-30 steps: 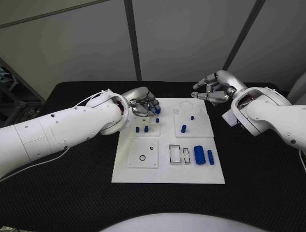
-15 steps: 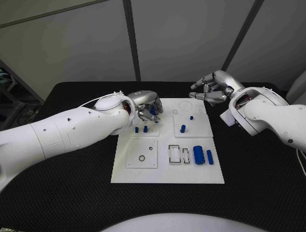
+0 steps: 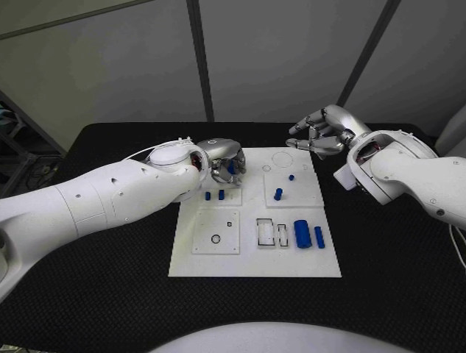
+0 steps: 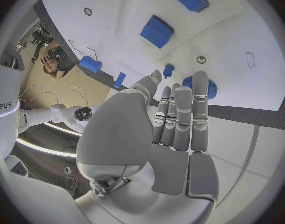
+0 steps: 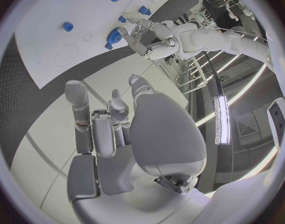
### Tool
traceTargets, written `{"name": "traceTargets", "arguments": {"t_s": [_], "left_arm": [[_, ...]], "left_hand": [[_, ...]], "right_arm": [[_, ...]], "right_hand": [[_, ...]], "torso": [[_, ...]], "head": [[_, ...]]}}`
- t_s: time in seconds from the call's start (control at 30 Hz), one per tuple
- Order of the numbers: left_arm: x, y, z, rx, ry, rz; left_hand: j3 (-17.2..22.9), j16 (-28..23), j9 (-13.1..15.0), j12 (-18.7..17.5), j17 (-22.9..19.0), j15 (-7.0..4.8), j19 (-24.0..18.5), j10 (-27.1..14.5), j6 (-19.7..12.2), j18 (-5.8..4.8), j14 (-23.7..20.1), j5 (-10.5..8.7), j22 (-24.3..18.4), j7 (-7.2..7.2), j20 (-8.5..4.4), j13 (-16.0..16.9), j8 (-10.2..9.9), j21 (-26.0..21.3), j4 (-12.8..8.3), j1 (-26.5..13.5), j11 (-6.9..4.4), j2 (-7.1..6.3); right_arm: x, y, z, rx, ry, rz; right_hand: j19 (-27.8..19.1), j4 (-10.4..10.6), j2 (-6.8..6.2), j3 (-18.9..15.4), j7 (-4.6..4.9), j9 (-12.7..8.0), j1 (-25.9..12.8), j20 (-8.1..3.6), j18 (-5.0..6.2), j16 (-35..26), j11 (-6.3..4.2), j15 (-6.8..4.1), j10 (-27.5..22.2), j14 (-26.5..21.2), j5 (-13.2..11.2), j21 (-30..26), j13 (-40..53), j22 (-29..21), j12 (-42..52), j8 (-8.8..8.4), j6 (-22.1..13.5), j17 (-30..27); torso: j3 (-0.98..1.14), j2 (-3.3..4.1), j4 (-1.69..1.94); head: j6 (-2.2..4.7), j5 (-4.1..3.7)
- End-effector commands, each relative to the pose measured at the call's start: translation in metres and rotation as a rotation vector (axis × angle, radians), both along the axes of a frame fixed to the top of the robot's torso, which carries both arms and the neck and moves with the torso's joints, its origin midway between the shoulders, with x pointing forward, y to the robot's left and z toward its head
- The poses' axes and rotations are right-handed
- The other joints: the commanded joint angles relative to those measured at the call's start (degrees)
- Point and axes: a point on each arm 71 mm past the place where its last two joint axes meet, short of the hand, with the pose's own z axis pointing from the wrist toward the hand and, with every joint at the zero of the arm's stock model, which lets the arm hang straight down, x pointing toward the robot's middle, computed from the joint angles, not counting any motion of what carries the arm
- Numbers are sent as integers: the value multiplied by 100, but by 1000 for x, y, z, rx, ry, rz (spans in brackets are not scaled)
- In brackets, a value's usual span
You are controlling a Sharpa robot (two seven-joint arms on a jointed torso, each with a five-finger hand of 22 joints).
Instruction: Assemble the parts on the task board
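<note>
Our left hand [image 3: 224, 163] hangs over the task board's [image 3: 256, 261] far left corner; whether its fingers grasp a blue part, we cannot tell. Our right hand [image 3: 323, 132] hovers beyond the board, fingers curled, grasping nothing.

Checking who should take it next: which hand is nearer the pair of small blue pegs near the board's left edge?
Left. The left hand hovers just beyond the pair of small blue pegs; the right hand is off the task board's far right corner.
</note>
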Motion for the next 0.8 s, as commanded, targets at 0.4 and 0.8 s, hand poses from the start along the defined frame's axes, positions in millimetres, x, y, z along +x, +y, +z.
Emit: {"name": "traceTargets", "arguments": {"t_s": [0.4, 0.8], "left_arm": [[-1, -3, -7, 40, 30, -19], [-1, -3, -12, 60, 58, -17]], "left_hand": [[157, 411, -75, -66, 443, -25, 73, 215, 124, 34, 248, -15, 181, -8, -32, -12, -43, 173, -47, -97, -40, 26], [476, 754, -117, -132, 878, -65, 137, 445, 256, 33, 472, -8, 388, -5, -71, -9, -57, 372, -157, -15, -81, 129]], "right_arm": [[0, 2, 1, -1, -5, 15], [0, 3, 1, -1, -4, 16]], "right_hand": [[-40, 18, 18, 30, 6, -5, 56, -11, 44, -34, -9, -35, -36, 304, 40, -18, -5, -4, -29, 25, -38, 217], [-40, 18, 18, 30, 6, -5, 56, -11, 44, -34, -9, -35, -36, 304, 40, -18, -5, -4, -29, 25, -38, 217]], "torso": [[2, -9, 10], [-1, -6, 7]], "head": [[-18, -10], [-28, -15]]}}
